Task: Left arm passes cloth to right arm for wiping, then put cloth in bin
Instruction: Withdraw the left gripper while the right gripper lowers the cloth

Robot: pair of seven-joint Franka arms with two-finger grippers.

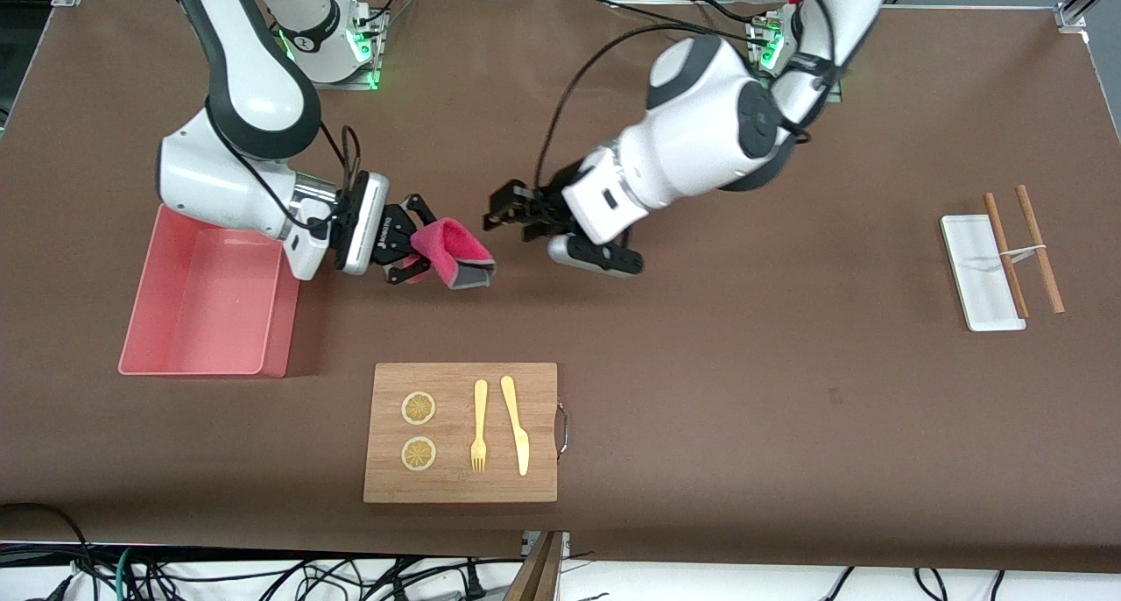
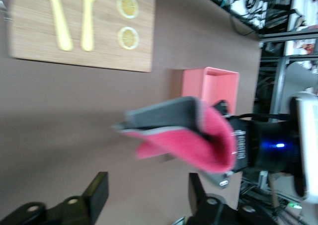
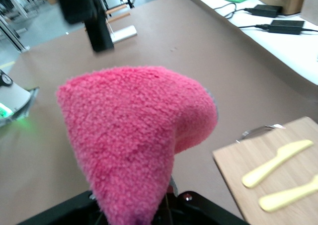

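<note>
The magenta-red cloth (image 1: 451,251) hangs folded, grey underside showing, from my right gripper (image 1: 419,240), which is shut on it above the bare table beside the pink bin (image 1: 140,321). My left gripper (image 1: 510,214) is open and empty, its fingers pointing at the cloth with a small gap between them and it. In the left wrist view the open left gripper (image 2: 147,185) faces the cloth (image 2: 189,135), with the bin (image 2: 211,83) past it. In the right wrist view the cloth (image 3: 134,130) fills the middle above my right gripper (image 3: 144,205).
A wooden cutting board (image 1: 460,487) with a yellow fork, a knife and two lemon slices lies nearer the front camera than the cloth. A flat white tray (image 1: 981,286) with two wooden chopsticks across it lies toward the left arm's end of the table.
</note>
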